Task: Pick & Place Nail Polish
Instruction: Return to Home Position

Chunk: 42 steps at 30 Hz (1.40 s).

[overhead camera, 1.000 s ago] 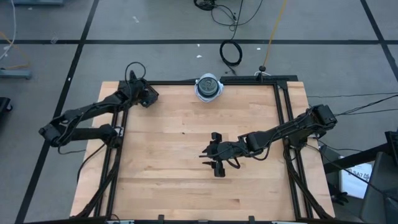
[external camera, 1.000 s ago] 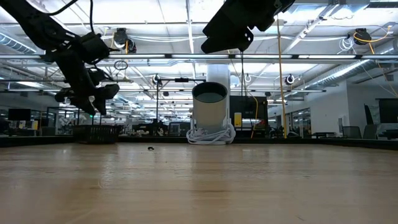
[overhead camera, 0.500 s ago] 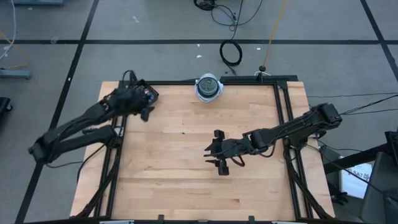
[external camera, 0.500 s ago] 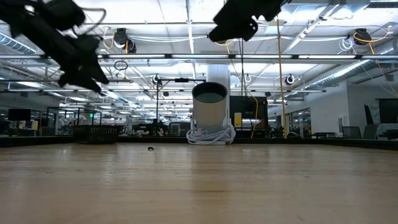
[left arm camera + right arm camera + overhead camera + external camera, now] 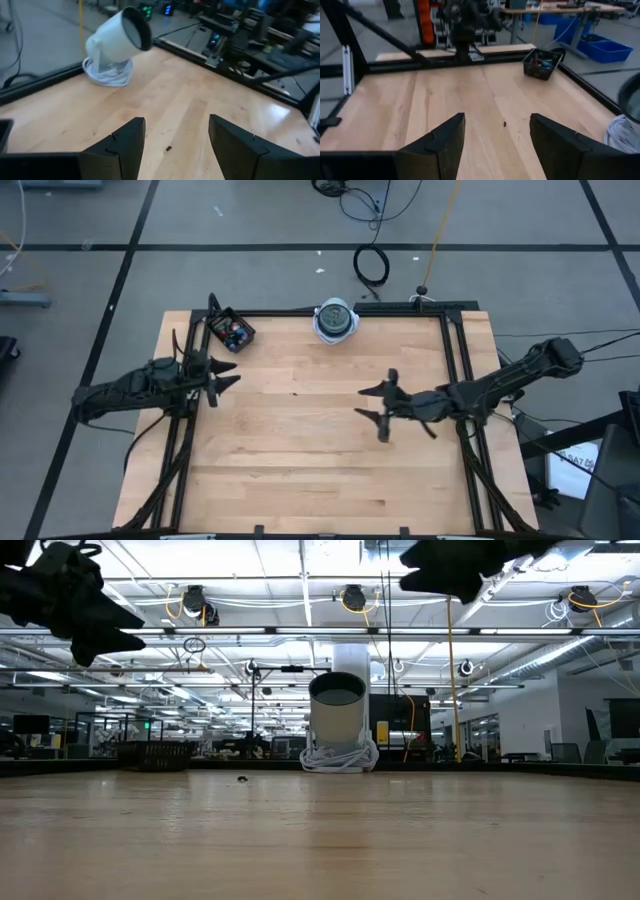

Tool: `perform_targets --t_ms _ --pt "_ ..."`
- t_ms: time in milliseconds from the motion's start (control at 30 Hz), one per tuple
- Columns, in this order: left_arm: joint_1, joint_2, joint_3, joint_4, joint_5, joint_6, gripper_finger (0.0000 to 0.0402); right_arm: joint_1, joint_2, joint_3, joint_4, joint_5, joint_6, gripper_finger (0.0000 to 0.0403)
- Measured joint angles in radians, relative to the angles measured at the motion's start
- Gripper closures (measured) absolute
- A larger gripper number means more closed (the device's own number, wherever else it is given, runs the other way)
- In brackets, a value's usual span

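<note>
Hovering over the surface (image 5: 300,470), the left end effector (image 5: 226,374) and right end effector (image 5: 366,402) gape half open, empty. Nail polish (image 5: 235,335) lies in the black bin (image 5: 222,319) at its far-left corner; a lit workshop (image 5: 520,720) stretches behind.

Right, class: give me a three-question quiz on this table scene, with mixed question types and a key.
1. True or false: the bin sits in a corner of the table.
2. The left tool is: A) open, B) shut, C) inside the bin.
3. Short answer: what does the right tool hold?
Key: 1 true; 2 A; 3 nothing.
</note>
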Motion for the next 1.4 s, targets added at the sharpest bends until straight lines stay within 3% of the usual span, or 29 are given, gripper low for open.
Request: perform_targets --t_ms 300,500,900,1167,1233,1400 --pt "-0.247 -0.033 -0.098 0.166 -0.107 0.168 0.0186 0.027 -0.242 -0.207 0.134 0.011 -0.013 0.0193" --pt "-0.351 -0.033 -0.183 0.28 -0.202 0.206 0.0187 0.072 -0.332 -0.287 0.187 0.094 -0.046 0.0193" --pt "-0.394 -0.031 -0.22 0.341 -0.241 0.246 0.0188 0.161 -0.458 -0.414 0.29 0.106 -0.199 0.0193" --pt "-0.394 -0.033 -0.22 0.341 -0.256 0.26 0.0188 0.2 -0.67 -0.562 0.328 0.104 -0.207 0.0193" --pt "-0.394 -0.033 -0.22 0.341 -0.261 0.26 0.0188 0.203 -0.72 -0.591 0.32 0.076 -0.21 0.0193" --pt "-0.394 -0.033 -0.22 0.341 -0.264 0.264 0.0188 0.199 -0.812 -0.659 0.284 -0.163 -0.259 0.0193"
